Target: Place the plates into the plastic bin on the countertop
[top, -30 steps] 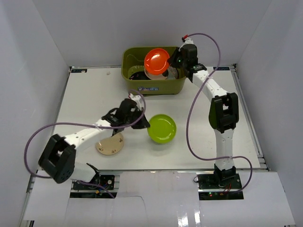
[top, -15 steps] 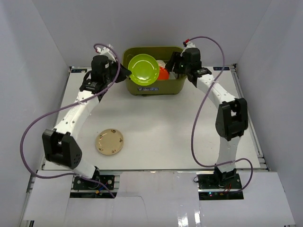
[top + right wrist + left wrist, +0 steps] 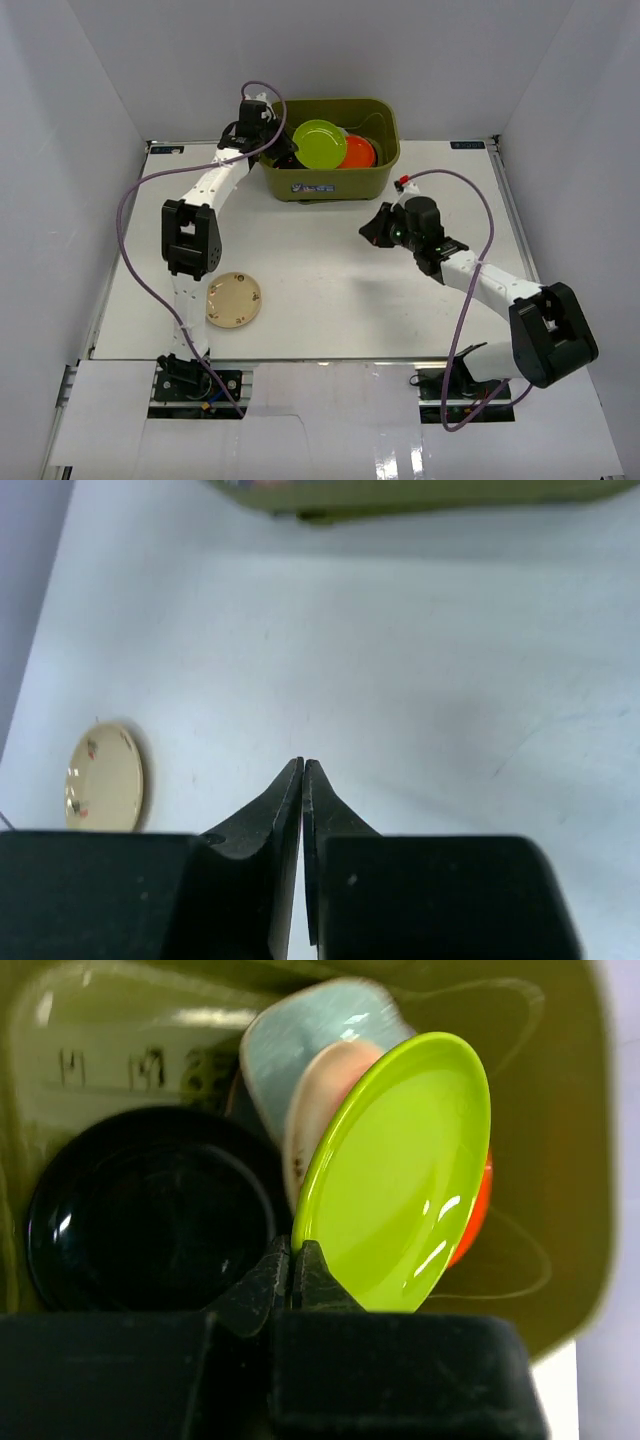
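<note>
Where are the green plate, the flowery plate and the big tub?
green plate (image 3: 400,1180): left wrist view, middle of its face.
flowery plate (image 3: 233,299): top view, its middle.
big tub (image 3: 355,183): top view, front wall.

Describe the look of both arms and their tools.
The left arm and right arm are white tubular links with bulky black joint housings. A purple cable trails along each. The left tool and right tool are matte black: a blocky body with two tapered, pointed fingers.
</note>
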You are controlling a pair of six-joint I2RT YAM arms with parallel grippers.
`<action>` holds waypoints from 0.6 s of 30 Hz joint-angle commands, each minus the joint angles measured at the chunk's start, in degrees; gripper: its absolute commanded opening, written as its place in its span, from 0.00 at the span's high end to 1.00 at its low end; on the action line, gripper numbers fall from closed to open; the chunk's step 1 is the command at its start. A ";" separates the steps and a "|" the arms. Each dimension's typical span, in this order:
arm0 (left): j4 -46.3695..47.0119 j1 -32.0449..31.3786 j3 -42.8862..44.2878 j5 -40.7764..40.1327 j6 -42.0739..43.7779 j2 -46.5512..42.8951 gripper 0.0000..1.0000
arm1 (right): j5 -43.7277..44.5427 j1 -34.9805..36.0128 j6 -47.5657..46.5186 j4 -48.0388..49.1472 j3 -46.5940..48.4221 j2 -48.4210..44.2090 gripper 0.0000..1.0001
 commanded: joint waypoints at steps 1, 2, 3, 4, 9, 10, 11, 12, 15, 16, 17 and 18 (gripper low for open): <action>-2.58 -0.07 4.78 -0.80 1.04 -0.60 0.92 | -0.94 6.14 1.07 4.57 -1.49 -1.60 0.91; -2.76 0.02 4.87 -0.37 1.39 -0.42 0.82 | -0.24 7.56 1.25 4.57 -1.49 -1.08 0.89; -2.76 0.10 4.70 0.07 1.66 -1.20 0.56 | 0.64 9.14 1.60 4.92 -1.32 -0.20 0.81; -2.67 0.02 4.00 0.25 1.83 -2.08 0.42 | 0.65 11.68 2.30 5.53 -1.06 2.50 0.75; -2.50 0.10 -0.47 0.25 3.85 -11.12 0.06 | -0.23 18.54 9.84 11.40 1.93 13.40 0.41; -1.89 0.02 -5.01 0.17 4.03 -16.62 0.03 | -0.49 19.69 10.82 12.30 2.54 15.17 0.37; -1.10 0.10 -8.28 -0.01 4.21 -19.90 0.02 | -1.37 20.58 11.61 13.09 3.42 16.75 0.32; 1.96 0.02 -12.23 -0.19 3.95 -27.41 0.02 | -1.98 22.32 13.53 14.49 5.26 20.34 0.31; 9.34 0.10 -31.29 0.08 3.24 -39.40 0.02 | -5.49 25.32 16.36 16.52 9.47 27.63 0.29; 10.50 -0.16 -35.69 -0.01 2.89 -43.18 0.02 | -6.20 26.03 18.19 17.31 10.71 29.58 0.29; 11.12 -0.16 -43.22 -0.19 2.98 -49.83 0.02 | -7.25 26.64 18.99 17.75 11.77 31.08 0.29; 11.47 -0.16 -46.42 0.16 2.98 -52.77 0.02 | -7.44 28.13 19.52 17.93 13.78 33.79 0.29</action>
